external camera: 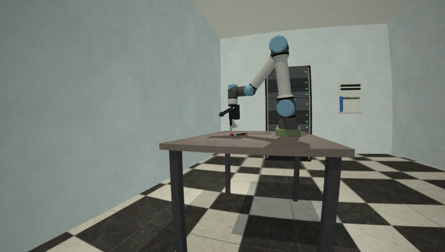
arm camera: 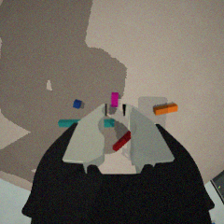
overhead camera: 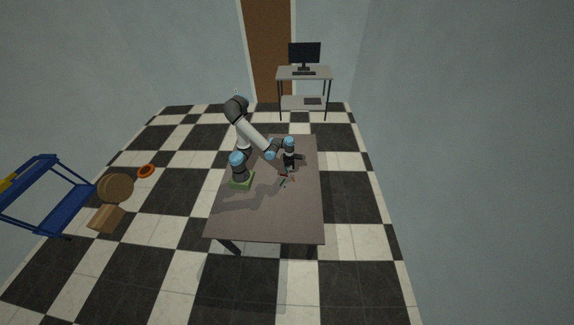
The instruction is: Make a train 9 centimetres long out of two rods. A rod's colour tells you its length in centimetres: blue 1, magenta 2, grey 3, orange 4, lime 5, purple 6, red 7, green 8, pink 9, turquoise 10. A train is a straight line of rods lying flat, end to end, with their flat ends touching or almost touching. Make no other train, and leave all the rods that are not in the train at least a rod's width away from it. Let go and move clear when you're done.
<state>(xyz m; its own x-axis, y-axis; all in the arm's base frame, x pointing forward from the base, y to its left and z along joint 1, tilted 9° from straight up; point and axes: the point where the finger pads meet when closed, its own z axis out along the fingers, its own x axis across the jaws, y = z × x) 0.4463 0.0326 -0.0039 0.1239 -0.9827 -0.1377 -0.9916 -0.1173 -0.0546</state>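
My gripper point(arm camera: 114, 105) hangs above a small cluster of rods on the brown table, its fingers a narrow gap apart with nothing between them. In the wrist view a short magenta rod point(arm camera: 115, 99) lies just past the fingertips. A red rod point(arm camera: 121, 141) lies at a slant below the gap between the fingers. A turquoise rod point(arm camera: 70, 123) lies to the left, partly hidden by the left finger. A blue cube-like rod point(arm camera: 77, 104) lies at the upper left and an orange rod point(arm camera: 165, 108) at the right. The gripper point(overhead camera: 288, 168) and a green rod point(overhead camera: 281, 182) also show in the top view.
The arm's green base point(overhead camera: 241, 179) stands at the table's left edge. The rods point(external camera: 237, 134) lie near the far part of the table. A desk with a monitor point(overhead camera: 304, 72) stands behind the table, and a server rack point(external camera: 287, 96) by the wall.
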